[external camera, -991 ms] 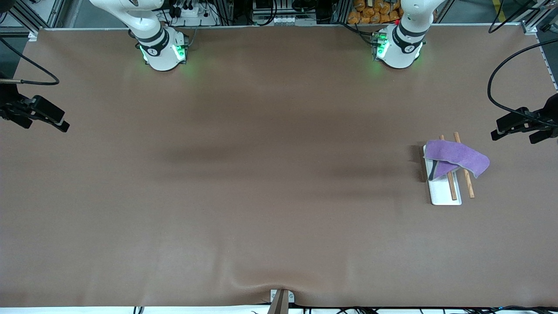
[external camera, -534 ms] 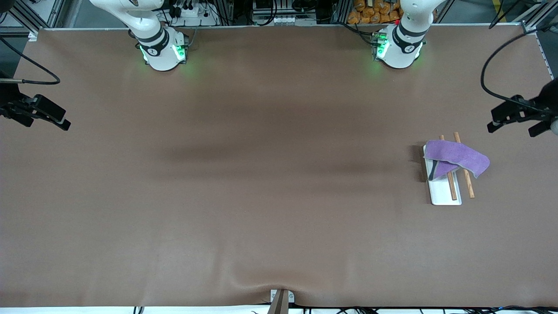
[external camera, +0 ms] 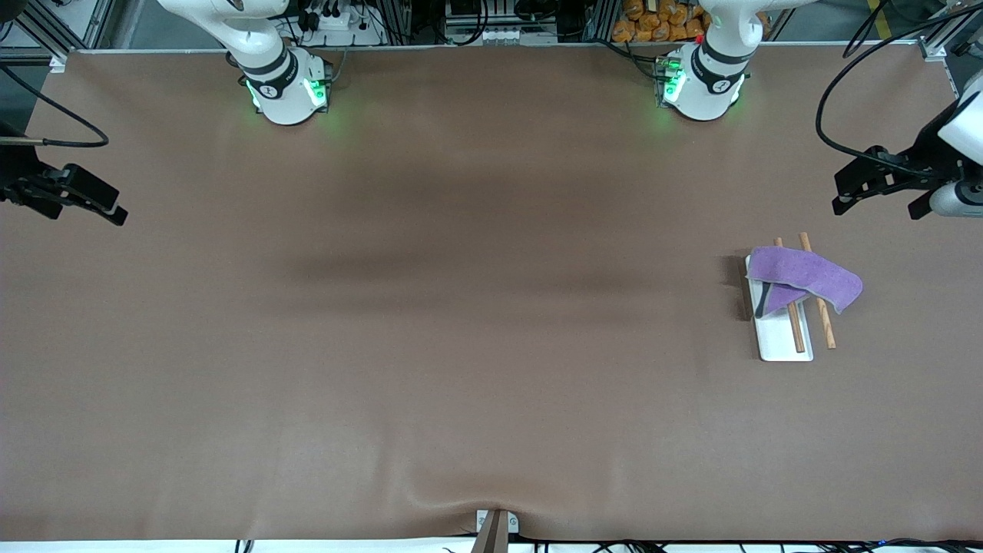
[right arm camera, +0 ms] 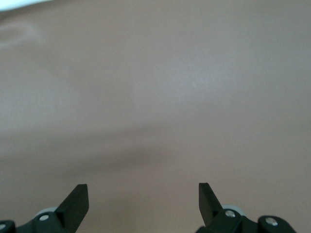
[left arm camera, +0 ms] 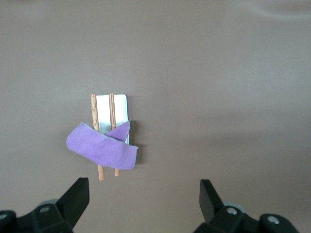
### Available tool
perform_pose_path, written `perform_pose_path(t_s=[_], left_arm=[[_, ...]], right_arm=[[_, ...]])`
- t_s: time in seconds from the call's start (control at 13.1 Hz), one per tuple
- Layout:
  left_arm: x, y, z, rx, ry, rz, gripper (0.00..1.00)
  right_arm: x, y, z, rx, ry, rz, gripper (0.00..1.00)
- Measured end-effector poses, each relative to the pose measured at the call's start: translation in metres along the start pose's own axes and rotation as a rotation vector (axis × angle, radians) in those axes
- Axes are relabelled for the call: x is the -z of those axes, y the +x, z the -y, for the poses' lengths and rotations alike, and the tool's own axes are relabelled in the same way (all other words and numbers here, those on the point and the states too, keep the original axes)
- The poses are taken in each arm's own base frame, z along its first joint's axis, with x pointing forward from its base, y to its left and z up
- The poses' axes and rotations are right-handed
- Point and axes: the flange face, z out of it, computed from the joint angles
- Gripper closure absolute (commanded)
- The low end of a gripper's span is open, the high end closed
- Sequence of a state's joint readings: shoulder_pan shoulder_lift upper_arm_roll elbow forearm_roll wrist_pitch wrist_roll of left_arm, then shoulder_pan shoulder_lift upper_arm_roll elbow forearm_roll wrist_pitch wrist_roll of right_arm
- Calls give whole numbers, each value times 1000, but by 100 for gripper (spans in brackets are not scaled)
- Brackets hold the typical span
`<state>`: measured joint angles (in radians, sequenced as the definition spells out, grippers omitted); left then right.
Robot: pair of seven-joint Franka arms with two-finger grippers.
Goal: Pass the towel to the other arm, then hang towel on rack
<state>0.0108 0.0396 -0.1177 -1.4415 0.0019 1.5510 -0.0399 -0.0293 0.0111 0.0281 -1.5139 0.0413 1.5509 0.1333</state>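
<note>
A purple towel (external camera: 806, 275) lies draped over the two brown rods (external camera: 826, 329) of the rack, whose white base (external camera: 782, 344) stands toward the left arm's end of the table. The crosspiece is hidden under the towel. My left gripper (external camera: 876, 207) is open and empty, up in the air over bare table beside the rack. In the left wrist view the towel (left arm camera: 102, 151) and the rack's base (left arm camera: 119, 108) show well ahead of the left gripper (left arm camera: 143, 195). My right gripper (external camera: 81, 215) waits open and empty at the right arm's end, over bare table (right arm camera: 143, 195).
The brown table cover (external camera: 461, 307) has a wrinkle near a clamp (external camera: 495, 526) at the edge nearest the front camera. The two arm bases (external camera: 288, 88) stand along the edge farthest from that camera.
My left gripper has moved away from the table's end edge and a little toward the arm bases. The towel, the rack and the right gripper stay put.
</note>
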Motion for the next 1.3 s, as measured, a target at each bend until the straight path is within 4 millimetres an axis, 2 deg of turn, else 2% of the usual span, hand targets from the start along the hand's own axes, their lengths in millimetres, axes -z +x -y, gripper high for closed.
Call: perform_pose_path(t_s=[0.38, 0.99, 1.3], left_arm=[[3, -13, 9, 17, 6, 8, 0], [16, -54, 7, 17, 14, 18, 0], [14, -57, 9, 20, 15, 31, 0]], right_arm=[[-1, -1, 0, 0, -2, 11, 0], [-1, -1, -3, -1, -17, 9, 0], [-1, -1, -3, -1, -20, 8, 0]])
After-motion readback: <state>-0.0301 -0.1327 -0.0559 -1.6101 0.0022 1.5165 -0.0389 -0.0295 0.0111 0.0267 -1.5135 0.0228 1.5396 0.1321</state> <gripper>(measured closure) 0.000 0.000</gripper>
